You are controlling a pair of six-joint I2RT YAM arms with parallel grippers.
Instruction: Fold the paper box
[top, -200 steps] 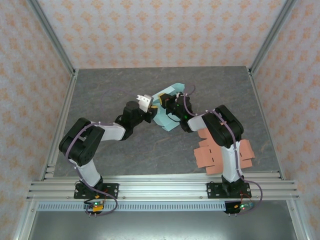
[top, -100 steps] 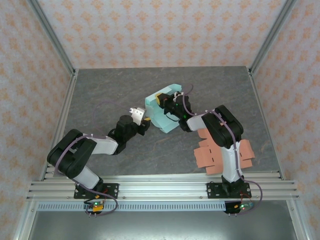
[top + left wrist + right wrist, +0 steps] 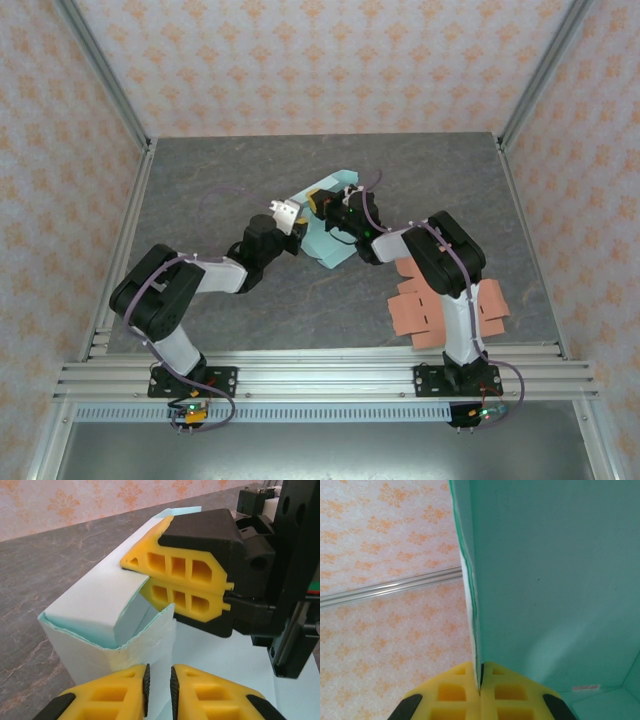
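left fingers (image 3: 142,680): narrow gap, sitting at the ragged near wall of the paper box (image 3: 95,605), maybe touching it, hard to say
paper box: mid tabletop (image 3: 200,180), half folded, between both arms
right fingers (image 3: 470,677): together, pinching one box wall

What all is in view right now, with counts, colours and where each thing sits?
box: one, light blue, partly folded, mid-table between the arms
cutout: flat, salmon, number of sheets unclear, near right of the table, partly under the right arm
table: one, grey stone pattern
walls: three, orange floral pattern, around the table
rails: silver, along the near edge
left arm: one, black and white, reaching to the box
right arm: one, black and white, reaching to the box
left jaws: yellow, nearly together at the box's edge
right jaws: yellow, shut on a box wall
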